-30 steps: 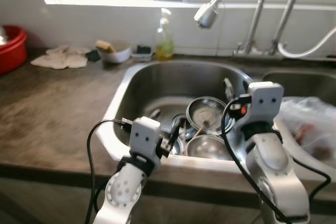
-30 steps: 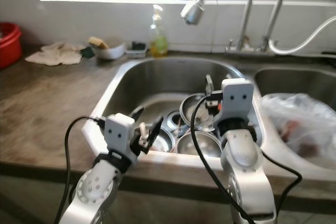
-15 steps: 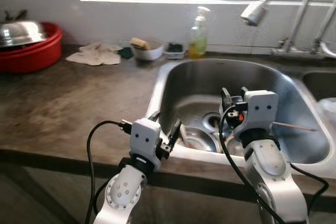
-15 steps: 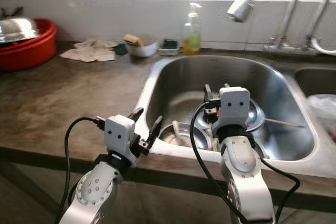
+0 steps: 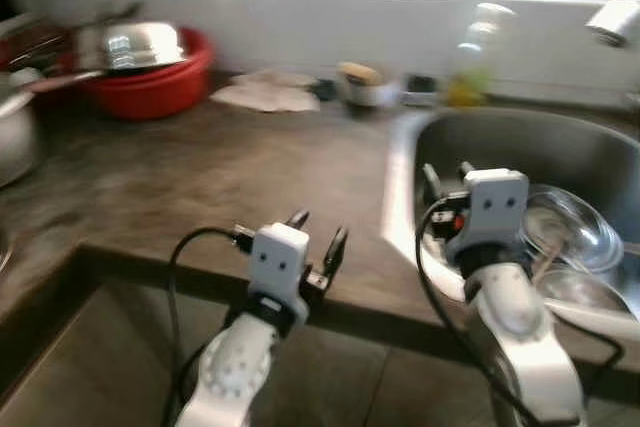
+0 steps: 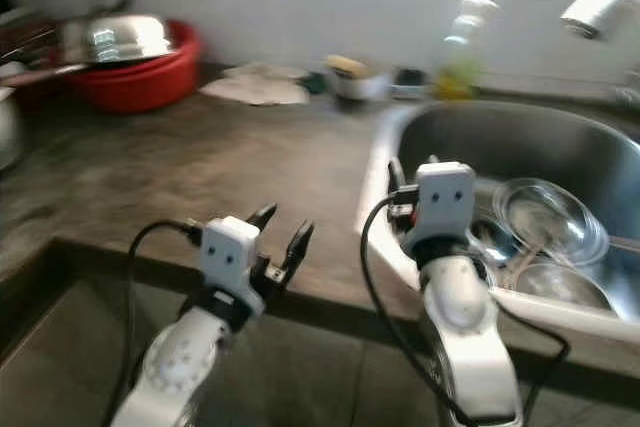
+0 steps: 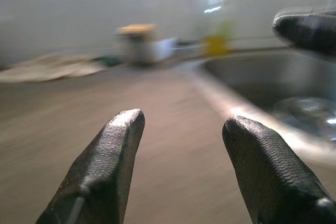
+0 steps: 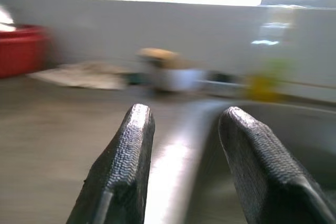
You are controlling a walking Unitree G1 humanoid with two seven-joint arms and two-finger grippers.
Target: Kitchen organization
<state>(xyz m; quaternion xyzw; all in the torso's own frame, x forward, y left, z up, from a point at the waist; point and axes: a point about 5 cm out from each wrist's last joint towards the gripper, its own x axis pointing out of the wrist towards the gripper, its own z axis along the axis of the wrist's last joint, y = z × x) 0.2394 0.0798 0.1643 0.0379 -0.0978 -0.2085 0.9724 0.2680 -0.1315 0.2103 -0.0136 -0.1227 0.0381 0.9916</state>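
Note:
My left gripper (image 5: 318, 229) hovers open over the front edge of the dark countertop (image 5: 200, 177), with nothing between its fingers (image 7: 113, 156). My right gripper (image 5: 445, 172) is open too, held at the left rim of the steel sink (image 5: 400, 197); its fingers (image 8: 131, 150) hold nothing. Several steel bowls and a glass lid (image 5: 560, 227) lie in the sink. A red basin (image 5: 150, 87) holding a steel bowl (image 5: 140, 45) stands at the back left. The views are blurred by motion.
Along the back wall lie a crumpled cloth (image 5: 265, 95), a small white bowl with a sponge (image 5: 365, 87) and a soap bottle (image 5: 470, 57). A faucet head (image 5: 615, 17) hangs at the far right. A metal pot (image 5: 10, 137) stands at the left edge.
The camera has swung left: the sink has slid to the right and the red basin and counter have come into view. Both grippers stay open and keep their pose before me.

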